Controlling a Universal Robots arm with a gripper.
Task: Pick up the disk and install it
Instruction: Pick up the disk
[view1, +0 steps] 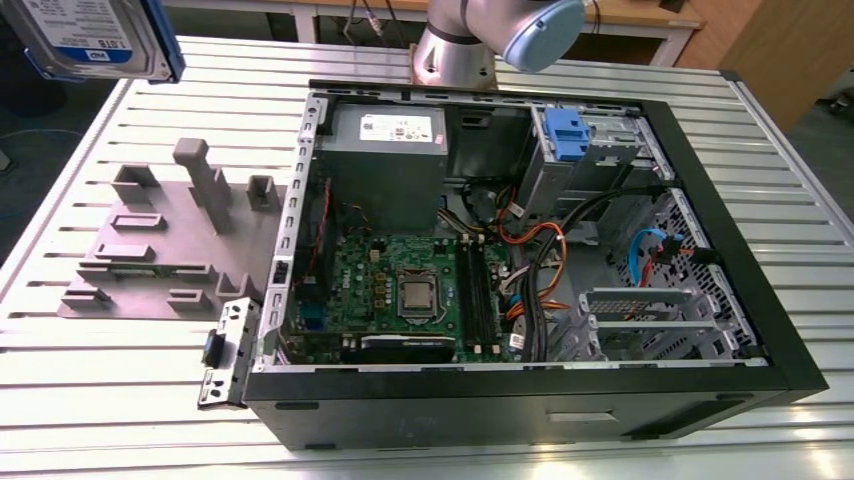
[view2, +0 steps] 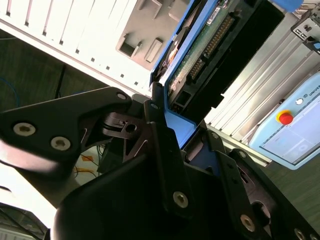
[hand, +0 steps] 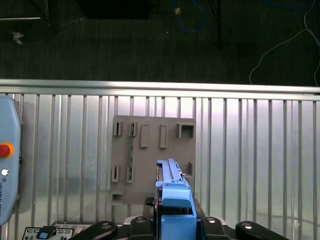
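Note:
The disk (view1: 100, 35), a silver hard drive with a blue-and-white label in a blue carrier frame, hangs high above the table's far corner at the exterior view's left. In the second wrist view my gripper (view2: 176, 131) is shut on the disk (view2: 200, 45), its black fingers (view2: 161, 135) clamping the blue frame, with the green circuit side and connector showing. The first wrist view shows the disk (hand: 172, 182) edge-on between the gripper's (hand: 173, 220) jaws, above the grey fixture plate (hand: 150, 150).
An open black computer case (view1: 534, 250) lies on the slatted metal table (view1: 107, 400), with a blue clip (view1: 566, 135) at its drive bay. The grey fixture plate (view1: 160, 240) sits at its left. A teach pendant (hand: 7, 160) rests on the table. The arm's base (view1: 461, 45) stands behind the case.

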